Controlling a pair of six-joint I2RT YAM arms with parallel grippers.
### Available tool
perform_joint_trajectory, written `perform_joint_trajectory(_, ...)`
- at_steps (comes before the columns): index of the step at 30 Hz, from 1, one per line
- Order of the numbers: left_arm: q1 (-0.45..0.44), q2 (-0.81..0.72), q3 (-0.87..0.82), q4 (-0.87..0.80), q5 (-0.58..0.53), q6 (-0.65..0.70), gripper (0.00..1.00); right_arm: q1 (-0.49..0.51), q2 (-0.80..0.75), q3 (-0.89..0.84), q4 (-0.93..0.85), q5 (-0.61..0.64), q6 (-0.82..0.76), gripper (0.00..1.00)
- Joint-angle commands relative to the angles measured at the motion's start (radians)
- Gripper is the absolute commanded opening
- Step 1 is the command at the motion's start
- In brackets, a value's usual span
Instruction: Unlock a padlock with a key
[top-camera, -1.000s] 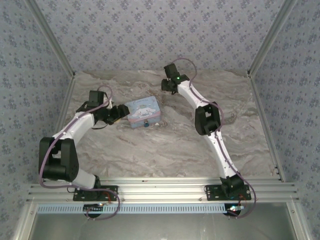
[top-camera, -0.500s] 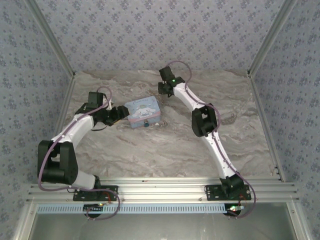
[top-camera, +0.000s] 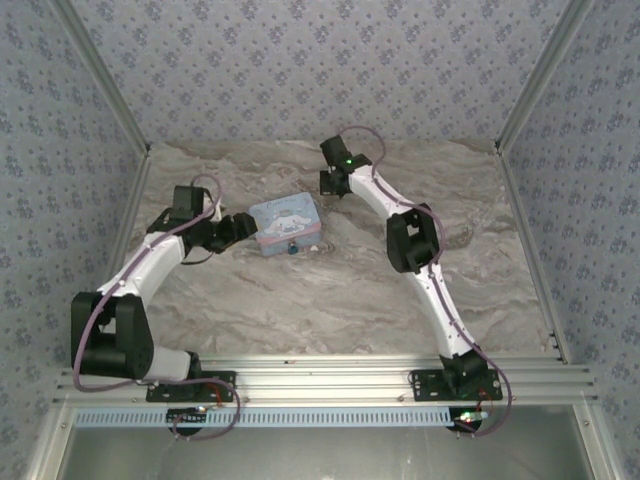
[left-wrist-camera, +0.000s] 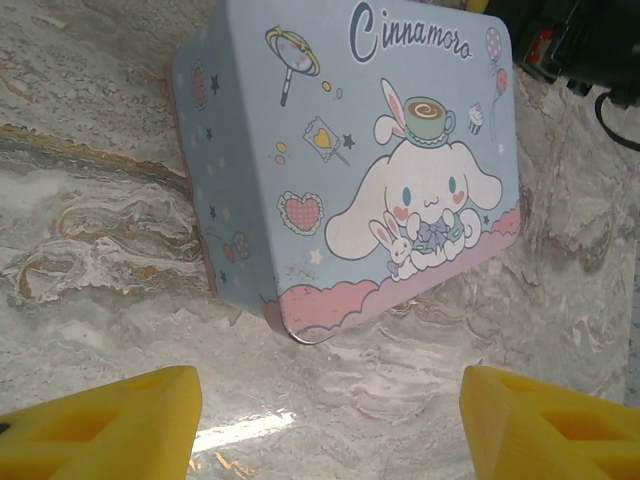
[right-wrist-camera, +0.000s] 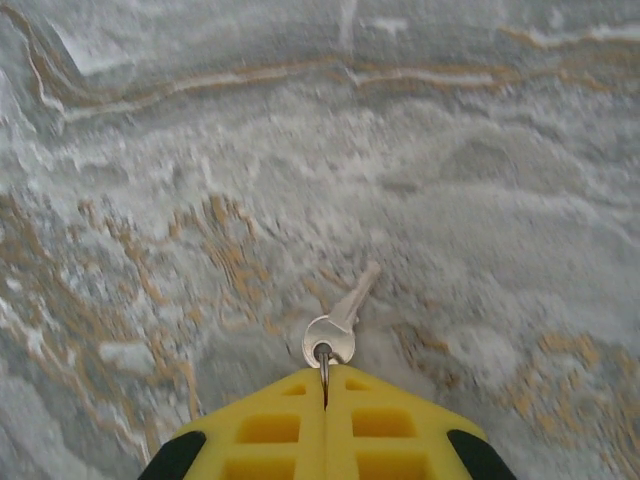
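R pincer (right-wrist-camera: 325, 378) pinching key (right-wrist-camera: 338, 328) by ring | L pincer (left-wrist-camera: 330, 405) spread, facing tin (left-wrist-camera: 350, 150) | padlock (top-camera: 291, 249) on tin's front latch

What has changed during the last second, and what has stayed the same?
The right gripper shifted slightly back toward its base and closed on the ring of the key. The left gripper stayed open, facing the tin. The tin and the padlock did not move.

Moved the right hand (right-wrist-camera: 325, 378) slightly back toward its base over the surface (right-wrist-camera: 450, 200). Closed it fully, pinching the ring of the key (right-wrist-camera: 338, 328). Swung the left arm (top-camera: 150, 262) elbow slightly outward.
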Motion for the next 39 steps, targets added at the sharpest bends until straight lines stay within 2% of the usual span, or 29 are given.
perform_joint_trajectory(1, -0.001, -0.047, -0.021, -0.036, 0.013, 0.027, 0.69, -0.002, -0.113, -0.102, -0.048, -0.012, -0.023, 0.0)
perform_joint_trajectory(4, -0.001, -0.081, -0.045, -0.046, 0.017, 0.031, 0.69, 0.0, -0.222, -0.247, -0.038, -0.017, -0.048, 0.0)
perform_joint_trajectory(10, -0.021, -0.169, -0.133, -0.021, 0.065, 0.025, 0.68, 0.013, -0.52, -0.703, 0.083, -0.005, -0.078, 0.0)
perform_joint_trajectory(13, -0.061, -0.2, -0.168, -0.006, 0.061, 0.012, 0.67, 0.041, -0.665, -0.914, 0.135, 0.006, -0.067, 0.0)
perform_joint_trajectory(17, -0.151, -0.207, -0.2, 0.032, 0.018, -0.018, 0.66, 0.119, -0.8, -1.101, 0.161, 0.024, -0.039, 0.0)
perform_joint_trajectory(20, -0.227, -0.186, -0.209, 0.072, -0.019, -0.051, 0.65, 0.193, -0.859, -1.181, 0.165, 0.032, -0.009, 0.0)
perform_joint_trajectory(21, -0.249, -0.18, -0.21, 0.081, -0.032, -0.059, 0.65, 0.218, -0.873, -1.201, 0.166, 0.032, 0.002, 0.03)
perform_joint_trajectory(26, -0.346, -0.139, -0.216, 0.127, -0.099, -0.094, 0.65, 0.327, -0.943, -1.282, 0.159, 0.026, 0.079, 0.36)
perform_joint_trajectory(28, -0.367, -0.125, -0.221, 0.14, -0.112, -0.103, 0.65, 0.343, -0.977, -1.295, 0.15, 0.022, 0.111, 0.41)
perform_joint_trajectory(34, -0.44, -0.078, -0.22, 0.172, -0.17, -0.111, 0.61, 0.339, -1.099, -1.387, 0.164, 0.036, 0.242, 0.44)
perform_joint_trajectory(39, -0.503, -0.004, -0.201, 0.205, -0.214, -0.114, 0.53, 0.334, -1.095, -1.429, 0.174, 0.059, 0.288, 0.4)
